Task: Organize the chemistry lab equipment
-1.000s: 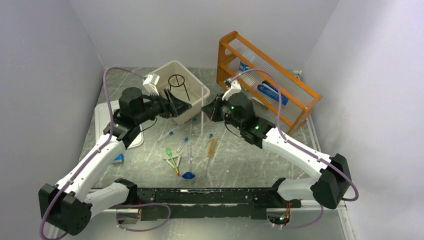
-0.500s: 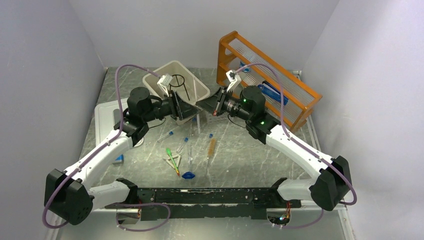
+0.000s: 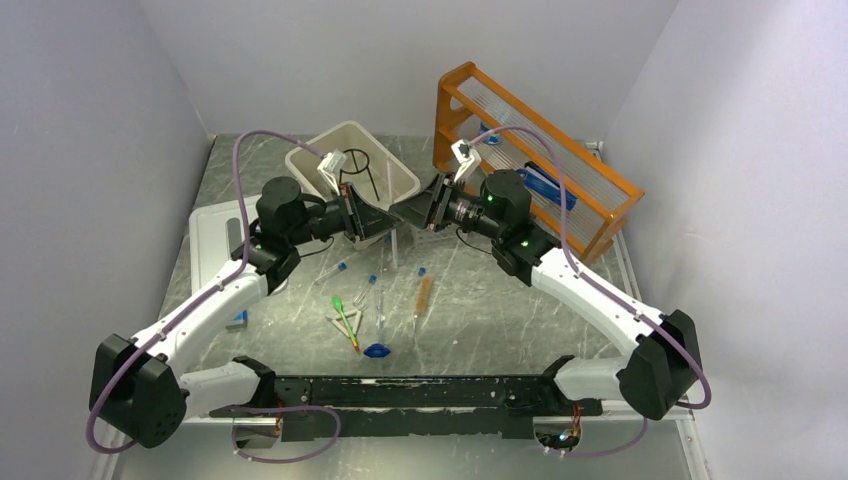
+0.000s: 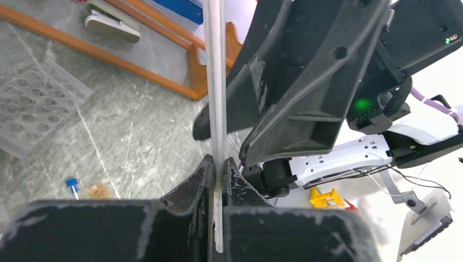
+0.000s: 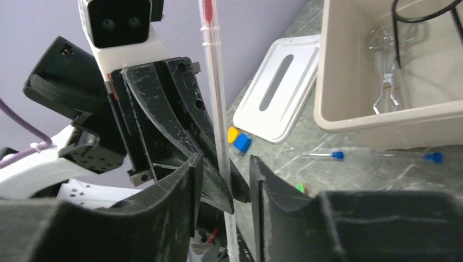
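Now left claw (image 4: pixel 218 165) clamped on rod (image 4: pixel 214 82) near its middle — right claw (image 5: pixel 225 164) spread, rod loose between jaws; thin, slick, brittle — pinch gently.

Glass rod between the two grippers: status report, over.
Left gripper shut on glass rod. Right gripper open, jaws either side of it. Nothing in the way.

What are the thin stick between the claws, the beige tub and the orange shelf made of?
Stick: likely glass, perhaps clear plastic. It is see-through and glossy, with a red thread inside.
Tub: probably plastic, going by its smooth, matte beige moulded walls.
Shelf: the orange frame looks like painted wood, though that is uncertain. Its trays are ribbed and clear, likely plastic.
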`<state>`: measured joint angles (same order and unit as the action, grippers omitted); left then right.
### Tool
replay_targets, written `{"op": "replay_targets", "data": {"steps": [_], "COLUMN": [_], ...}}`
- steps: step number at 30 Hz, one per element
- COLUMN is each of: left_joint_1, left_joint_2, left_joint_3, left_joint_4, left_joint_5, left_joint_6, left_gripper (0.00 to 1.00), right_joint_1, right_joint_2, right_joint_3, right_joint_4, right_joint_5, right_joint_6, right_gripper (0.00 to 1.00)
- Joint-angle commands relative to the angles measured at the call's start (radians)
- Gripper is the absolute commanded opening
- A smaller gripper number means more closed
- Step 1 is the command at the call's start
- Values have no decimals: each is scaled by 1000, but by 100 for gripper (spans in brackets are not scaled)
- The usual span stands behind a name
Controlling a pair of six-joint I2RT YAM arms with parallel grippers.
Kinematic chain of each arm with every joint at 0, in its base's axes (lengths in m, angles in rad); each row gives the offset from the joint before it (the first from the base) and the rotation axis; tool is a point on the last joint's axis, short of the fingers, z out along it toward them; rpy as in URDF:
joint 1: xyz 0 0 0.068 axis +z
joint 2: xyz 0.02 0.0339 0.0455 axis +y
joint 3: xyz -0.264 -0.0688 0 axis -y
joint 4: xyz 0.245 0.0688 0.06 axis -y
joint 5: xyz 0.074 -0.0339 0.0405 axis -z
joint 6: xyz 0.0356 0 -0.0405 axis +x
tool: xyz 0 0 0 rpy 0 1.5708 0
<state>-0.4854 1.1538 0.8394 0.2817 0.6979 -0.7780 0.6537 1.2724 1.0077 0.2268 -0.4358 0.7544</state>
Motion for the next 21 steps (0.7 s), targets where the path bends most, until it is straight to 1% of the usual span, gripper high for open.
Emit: {"op": "replay_targets", "data": {"steps": [1,3,4,8,11,13,16,18,19,21], "left_joint_1": [-5,-5,-5,-4,-2,6,20,30,40,76], "left_joint_2": [-19,-14,-6,43,83,129,222,281,312,394], "left_joint_3": [28,58,82,218,290,353,451,507,534,594], "left_joint_4": [-57,-102,-140,-387,-498,-599,-720,-768,-790,-841], "left_joint_5": [-85,-171,-247,-545,-716,-828,-948,-1012,-1034,-1026], "left_joint_6": [63,64,71,67,30,-24,-87,-106,-106,-101], "left_gripper": [5,5,5,5,5,5,5,5,5,5], "right_joint_1": [-7,-8,-8,-8,-9,-9,-8,-8,-8,-8], "right_joint_2": [-28,-49,-64,-109,-139,-152,-165,-172,-174,-179], "right_joint_3": [23,24,24,16,-5,-17,-35,-47,-54,-68], "right_joint_4": [-58,-83,-98,-141,-168,-191,-214,-222,-222,-222], "right_joint_5": [69,115,143,224,258,270,283,289,290,290], "right_joint_6": [-18,-30,-34,-49,-59,-64,-66,-64,-63,-59], "right_gripper": [49,56,58,59,59,59,59,59,59,59]}}
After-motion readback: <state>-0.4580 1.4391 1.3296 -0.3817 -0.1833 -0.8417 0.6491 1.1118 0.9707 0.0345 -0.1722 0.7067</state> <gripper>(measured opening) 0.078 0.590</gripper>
